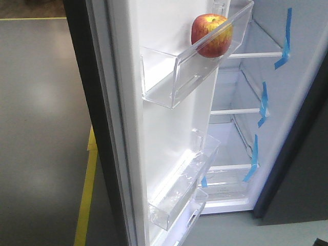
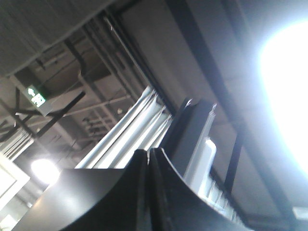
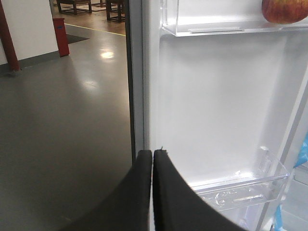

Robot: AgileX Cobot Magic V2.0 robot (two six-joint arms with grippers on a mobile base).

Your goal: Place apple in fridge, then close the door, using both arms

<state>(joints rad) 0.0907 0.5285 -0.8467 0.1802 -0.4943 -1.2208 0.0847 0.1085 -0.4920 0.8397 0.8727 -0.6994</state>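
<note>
- The apple [image 1: 211, 35], red and yellow, sits in the upper clear bin [image 1: 177, 84] of the open door [image 1: 169, 133], at one o'clock in the front view.
- The fridge [image 1: 302, 77] interior, white with blue tape [image 1: 283, 43], lies at three o'clock.
- The left gripper [image 2: 147, 153] is closed, holding nothing, and points at the ceiling [image 2: 72, 29].
- The right gripper [image 3: 152, 154] is closed, holding nothing, at six o'clock in its own view, facing the door's edge.

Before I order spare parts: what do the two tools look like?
The left tool and right tool look alike: each has two smooth, black fingers with a slight sheen, broad at the base and curving to a narrow tip. No cables, markings or labels show. The arms are out of view.
</note>
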